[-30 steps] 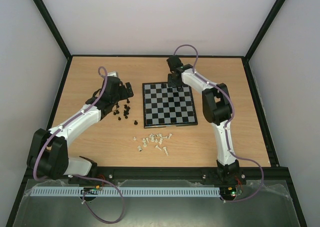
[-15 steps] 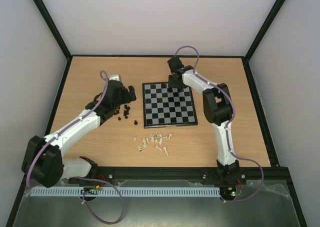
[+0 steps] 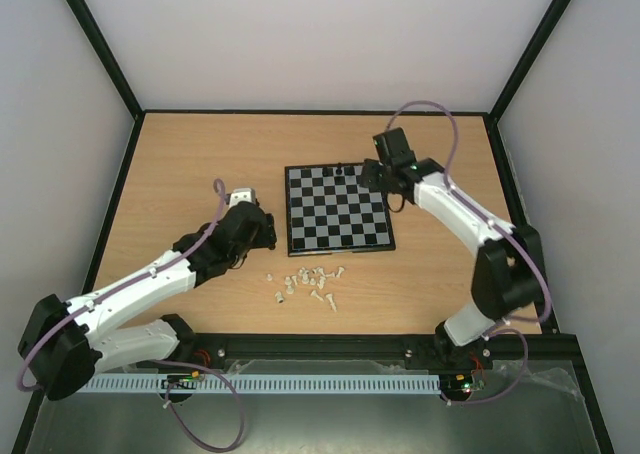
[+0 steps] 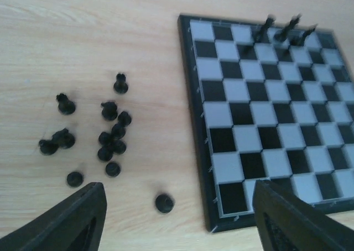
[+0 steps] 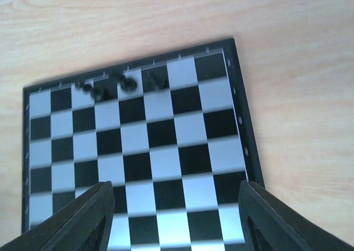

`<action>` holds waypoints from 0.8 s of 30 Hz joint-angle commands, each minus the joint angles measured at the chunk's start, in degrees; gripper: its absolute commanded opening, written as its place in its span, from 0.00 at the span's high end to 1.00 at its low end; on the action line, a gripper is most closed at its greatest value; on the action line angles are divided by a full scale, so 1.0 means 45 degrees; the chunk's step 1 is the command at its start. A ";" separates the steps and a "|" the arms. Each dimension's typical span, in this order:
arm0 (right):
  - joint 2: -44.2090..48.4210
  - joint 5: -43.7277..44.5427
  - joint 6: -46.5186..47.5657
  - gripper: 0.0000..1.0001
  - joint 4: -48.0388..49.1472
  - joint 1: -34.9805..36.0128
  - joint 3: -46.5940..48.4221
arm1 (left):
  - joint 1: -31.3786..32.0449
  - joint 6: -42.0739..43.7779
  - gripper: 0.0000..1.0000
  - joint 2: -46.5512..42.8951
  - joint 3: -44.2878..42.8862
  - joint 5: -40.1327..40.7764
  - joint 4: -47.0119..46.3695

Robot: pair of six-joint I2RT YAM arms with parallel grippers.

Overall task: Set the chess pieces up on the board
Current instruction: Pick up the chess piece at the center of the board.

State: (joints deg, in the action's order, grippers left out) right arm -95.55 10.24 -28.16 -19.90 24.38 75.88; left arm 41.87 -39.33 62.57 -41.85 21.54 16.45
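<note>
Board (image 3: 340, 219) mostly bare; black pieces (image 4: 118, 131) cluster left of it, white ones (image 3: 305, 274) nearer.

Walls: you are enclosed by plain white panels (image 3: 300, 34) | Frame: black rails (image 3: 97, 44) run along your corners | Tabletop (image 3: 200, 144): light wood grain | Light: soft, even

From above, the left gripper (image 3: 256, 228) hid the loose black pieces (image 4: 110, 143) from us, and the black men on the far row (image 3: 340, 170) were too small to name. Both wrist views blurred those men past telling their kinds, and each cut the board (image 4: 260, 113) off at its frame edge.
</note>
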 commanded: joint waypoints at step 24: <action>0.5504 -0.0676 0.0292 0.36 -0.0301 0.0305 -0.5599 | 0.0608 0.0594 0.51 0.3939 -0.0024 -0.1231 -0.0916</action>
State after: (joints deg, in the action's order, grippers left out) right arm -70.19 6.44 -27.92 -19.84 25.52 51.31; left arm 44.36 -38.04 77.67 -39.99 17.58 14.35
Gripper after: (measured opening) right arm 0.643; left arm 0.492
